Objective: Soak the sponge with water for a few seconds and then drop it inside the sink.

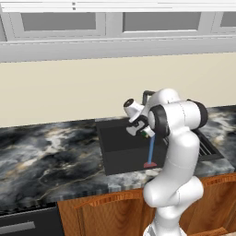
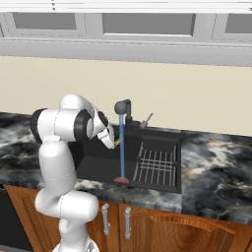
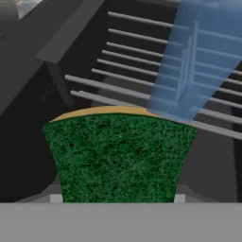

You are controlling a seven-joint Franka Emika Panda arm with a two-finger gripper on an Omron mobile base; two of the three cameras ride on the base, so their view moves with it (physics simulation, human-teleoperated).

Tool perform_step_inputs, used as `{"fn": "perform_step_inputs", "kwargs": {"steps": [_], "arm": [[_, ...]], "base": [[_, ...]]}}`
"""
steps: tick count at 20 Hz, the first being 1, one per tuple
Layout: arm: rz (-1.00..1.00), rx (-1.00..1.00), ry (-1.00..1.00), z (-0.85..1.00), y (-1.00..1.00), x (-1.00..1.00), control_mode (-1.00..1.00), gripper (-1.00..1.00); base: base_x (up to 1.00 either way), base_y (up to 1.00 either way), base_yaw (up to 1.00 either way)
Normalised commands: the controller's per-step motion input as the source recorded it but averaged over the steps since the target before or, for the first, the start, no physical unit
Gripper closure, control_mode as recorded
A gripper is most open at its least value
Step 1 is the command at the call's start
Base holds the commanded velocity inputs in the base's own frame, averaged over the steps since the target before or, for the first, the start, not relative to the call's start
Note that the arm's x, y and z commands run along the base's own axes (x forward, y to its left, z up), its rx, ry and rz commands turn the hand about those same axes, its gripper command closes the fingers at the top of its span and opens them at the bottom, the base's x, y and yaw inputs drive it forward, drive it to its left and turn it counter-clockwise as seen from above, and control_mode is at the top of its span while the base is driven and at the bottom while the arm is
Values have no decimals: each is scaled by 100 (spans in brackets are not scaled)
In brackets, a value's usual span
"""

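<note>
Hand view | sponge [image 3: 118, 158]: green scrub face, yellow edge | pincer [image 3: 118, 198] pinching it

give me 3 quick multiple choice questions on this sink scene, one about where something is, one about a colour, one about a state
1. Where is the wire rack?
A. on the counter left of the sink
B. inside the sink, on the side away from the arm in the right base view
C. hanging on the wall

2. What colour is the face of the sponge that looks at the hand camera?
A. green
B. pink
C. white

3. What state is the tap in?
A. off, basin dry
B. running, with the water falling in a straight blue stream
C. taken off the counter

Answers:
1 B: the rack's bars lie within the black basin.
2 A: the hand view shows a green face with a yellow edge behind it.
3 B: the stream drops from the spout to the basin floor, right beside the sponge held in the gripper.
</note>
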Motion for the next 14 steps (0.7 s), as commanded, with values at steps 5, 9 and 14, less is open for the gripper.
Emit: {"fn": "perform_step_inputs", "kwargs": {"steps": [5,9,14], "arm": [[26,0,0,13,41,-12,-100,100],[42,2,3,1,8,0,-100,100],[49,4,11,0,0,-10,-100,100]], "base": [[0,0,0],[0,0,0],[0,0,0]]}}
